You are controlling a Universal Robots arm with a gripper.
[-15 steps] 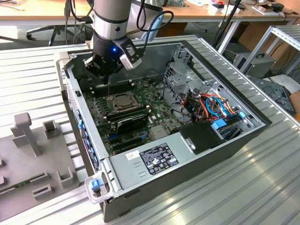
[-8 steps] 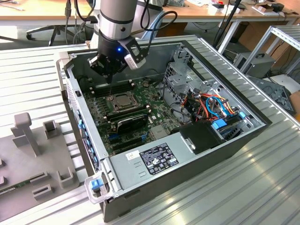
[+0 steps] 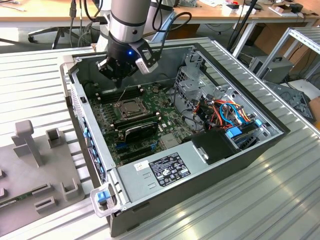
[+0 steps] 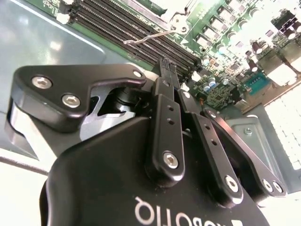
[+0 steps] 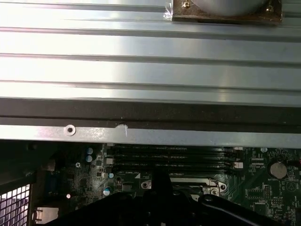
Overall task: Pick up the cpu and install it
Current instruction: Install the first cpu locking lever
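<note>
**Chip lies in its socket, gripper low beside the latch wire**

We see the cpu (image 3: 131, 106), a small flat square with a dull silver-beige metal top, lying level inside the dark square socket with its metal frame (image 3: 120, 112). The socket sits on the green motherboard (image 3: 172, 120) at the floor of the open grey computer case (image 3: 210, 185). The cpu sits flat and square to the frame with no corner raised. From that we judge the placing done and the chip no longer in need of a grip.

The black two-finger gripper (image 3: 118, 85) hangs inside the case, just above and beside the socket on the side toward the long black memory slots (image 4: 131, 23). Its fingers look drawn together into one narrow tip, and we see nothing between them. A tip this slim fits between the slots and the socket frame without brushing either, which we take to be the reason for holding it so.

In the second wrist view a thin bent metal latch wire (image 4: 146, 37) runs beside the slots just beyond that tip, near it but apart. The wire stands raised, not hooked down. The arm comes down steeply from above, which keeps its body clear of the case walls.
</note>
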